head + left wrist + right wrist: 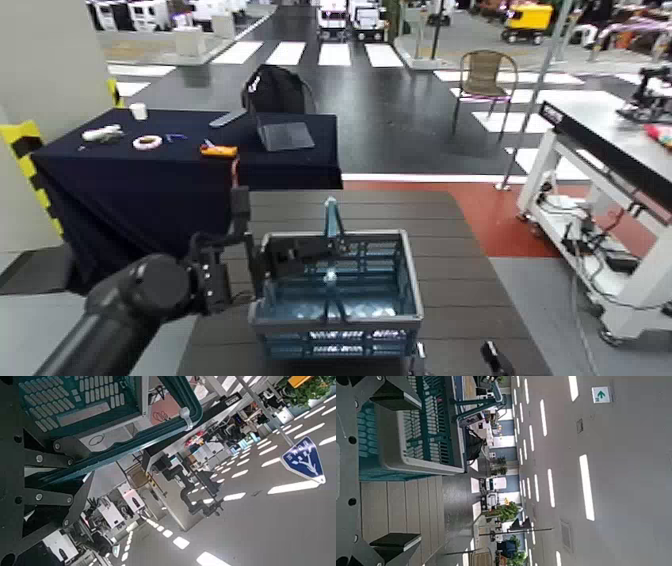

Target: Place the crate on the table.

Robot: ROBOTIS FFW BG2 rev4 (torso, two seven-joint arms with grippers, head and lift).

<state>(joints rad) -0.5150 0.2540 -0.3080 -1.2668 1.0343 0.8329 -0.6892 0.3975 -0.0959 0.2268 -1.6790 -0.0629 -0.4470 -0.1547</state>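
Note:
The blue-grey crate with its teal handle upright sits on the dark brown slatted table, near its front edge. My left gripper is at the crate's handle. In the left wrist view it is shut on the handle of the crate. My right gripper is low at the table's front edge, just right of the crate. In the right wrist view it is open, with the crate close to one finger and apart from the other.
A table draped in navy cloth stands behind on the left, with a laptop, a tape roll and an orange tool. A white-framed workbench is on the right. A chair stands farther back.

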